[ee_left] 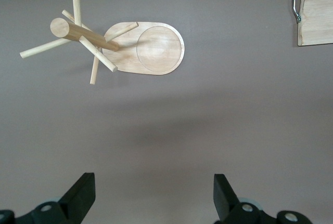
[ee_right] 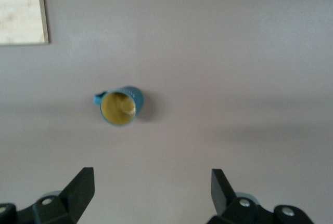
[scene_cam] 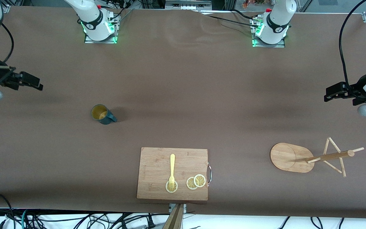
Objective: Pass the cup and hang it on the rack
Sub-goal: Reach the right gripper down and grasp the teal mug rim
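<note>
Nearest the front camera, a strip of white floor with tangled cables (scene_cam: 75,221) is seen along the table's edge. The table (scene_cam: 183,79) is covered by a brown cloth, slightly wrinkled near the robots' bases.

Close to that near edge, a bamboo cutting board (scene_cam: 157,165) is laid flat, with a metal handle on its side toward the left arm's end. A yellow fork (scene_cam: 172,170) and three lemon slices (scene_cam: 195,182) are placed on it; the fork's tines rest on one slice.

Toward the left arm's end, the rack (scene_cam: 292,157) is stood on its oval base, well apart from the board, and its post and pegs are seen from above.

Farther from the front camera, toward the right arm's end, the cup (scene_cam: 102,114) is stood upright on the cloth, its yellowish inside visible and its handle turned toward the middle of the table.

The right gripper (scene_cam: 40,86) is held in the air over bare cloth at the right arm's end, fingers spread and empty. The left gripper (scene_cam: 327,95) is held likewise over bare cloth at the left arm's end, fingers spread, nothing grasped.

At the table's farthest edge, both bases are bolted down, green lights lit.
</note>
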`<state>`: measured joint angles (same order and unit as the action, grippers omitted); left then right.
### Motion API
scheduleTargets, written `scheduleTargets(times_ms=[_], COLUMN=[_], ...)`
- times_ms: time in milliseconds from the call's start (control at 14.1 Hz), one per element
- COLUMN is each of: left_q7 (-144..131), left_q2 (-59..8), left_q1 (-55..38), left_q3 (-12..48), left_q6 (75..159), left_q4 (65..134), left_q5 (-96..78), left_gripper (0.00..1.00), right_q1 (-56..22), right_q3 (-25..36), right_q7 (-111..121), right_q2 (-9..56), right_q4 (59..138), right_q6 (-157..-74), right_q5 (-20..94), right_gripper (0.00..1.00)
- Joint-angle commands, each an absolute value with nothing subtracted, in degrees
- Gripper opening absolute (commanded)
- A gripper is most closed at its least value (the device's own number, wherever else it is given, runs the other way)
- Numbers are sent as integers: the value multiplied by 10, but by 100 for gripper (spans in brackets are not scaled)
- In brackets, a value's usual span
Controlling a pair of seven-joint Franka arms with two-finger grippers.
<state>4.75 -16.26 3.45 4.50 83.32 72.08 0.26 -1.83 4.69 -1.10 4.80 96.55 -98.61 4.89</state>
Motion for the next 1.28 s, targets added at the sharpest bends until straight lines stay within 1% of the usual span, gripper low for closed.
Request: scheduleTargets(times_ms=[0, 142, 213, 285, 427, 498, 854, 996, 1067, 1209], left_q7=[45, 45, 45, 45, 45, 45, 45, 45, 45, 45], left_q2=[-168, -168, -168, -168, -168, -168, -168, -168, -168, -168], left_q1=[34, 34, 34, 34, 35, 34, 35, 34, 34, 35], left_q3=[43, 43, 43, 43, 43, 43, 43, 43, 43, 43], left_q6=[831, 832, 832, 832, 831, 831, 831, 832, 831, 832], left_q4=[708, 708, 708, 708, 708, 708, 708, 708, 708, 708], left_q5=[-9, -9, -9, -9, -9, -9, -9, -9, -9, -9], left_gripper=[100, 100, 100, 100, 100, 100, 100, 100, 100, 100], right_q1=[-26, -40, -67, -73, -76, -77, -89, -91, -97, -106], right_q3=[40, 34, 33, 32, 32, 32, 32, 31, 31, 31], right_q7=[-87, -94, -112, -168, -184, -184, -198, -206, -219, -240], right_q2=[44, 52, 64, 68, 83, 89, 83, 92, 104, 119], right_q4=[1038, 1070, 1075, 1091, 1108, 1125, 1265, 1314, 1323, 1324], right_q6=[-1067, -1099, -1099, -1108, -1138, -1168, -1347, -1440, -1470, -1482], right_q5=[59, 52, 45, 44, 43, 43, 43, 44, 44, 44], right_gripper=[99, 99, 99, 99, 99, 99, 99, 98, 98, 97])
